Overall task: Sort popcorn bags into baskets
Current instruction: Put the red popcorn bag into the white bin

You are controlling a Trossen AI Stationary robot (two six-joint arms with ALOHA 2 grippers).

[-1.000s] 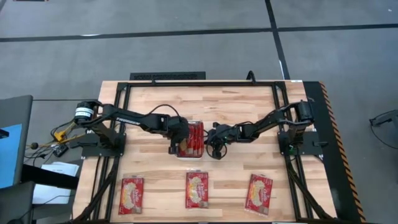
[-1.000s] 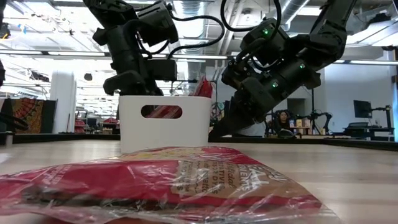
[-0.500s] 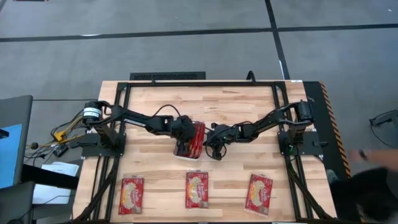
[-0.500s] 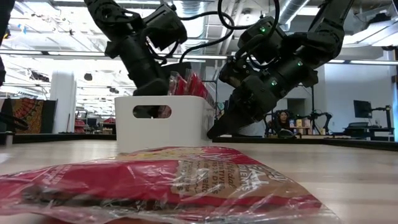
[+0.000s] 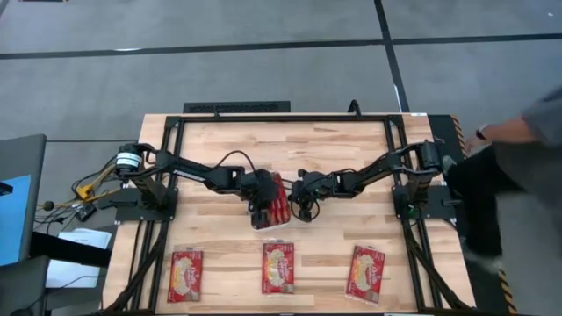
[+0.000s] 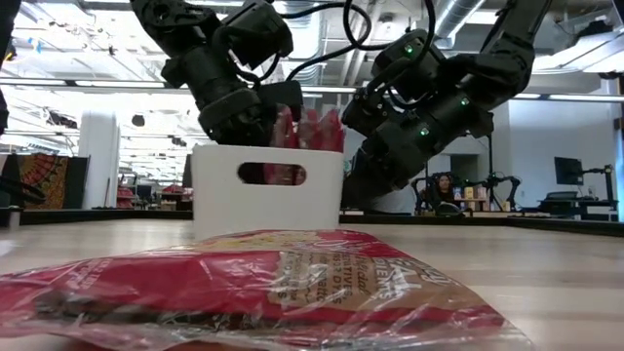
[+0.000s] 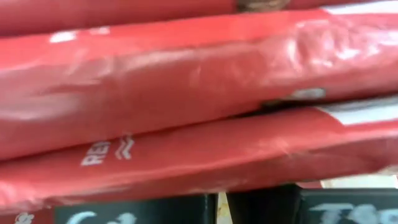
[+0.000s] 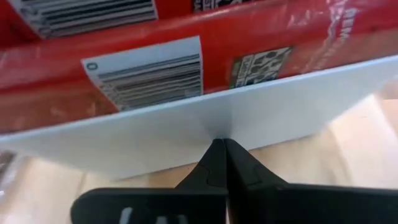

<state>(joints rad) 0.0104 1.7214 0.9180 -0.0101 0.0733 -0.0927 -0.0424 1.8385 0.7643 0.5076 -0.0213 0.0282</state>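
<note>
Now, step in hand: packing red popcorn packets upright into the small white rectangular plastic basket [image 5: 270, 213] at mid-table.

Left gripper [image 5: 260, 195]: low over the basket's left side, pressed in among the standing red packets [image 6: 307, 132]; its wrist view shows red film right against it, and its jaws are shut.

Right gripper [image 8: 219, 163]: fingers closed together, tips touching the basket's outer white wall on the right side, holding nothing.

Packets still out: three flat red packets with pale centres lie in a row near the table's front edge, left [image 5: 185, 273], middle [image 5: 277, 267], right [image 5: 366, 271], well apart from the basket.

Doing it well, as I judge: brace the wall firmly with the right fingertips while the left settles the packets, so the light basket neither slides nor tips; withdraw straight up so no film snags.

Risk: a standing packet leaning out over the rim.
</note>
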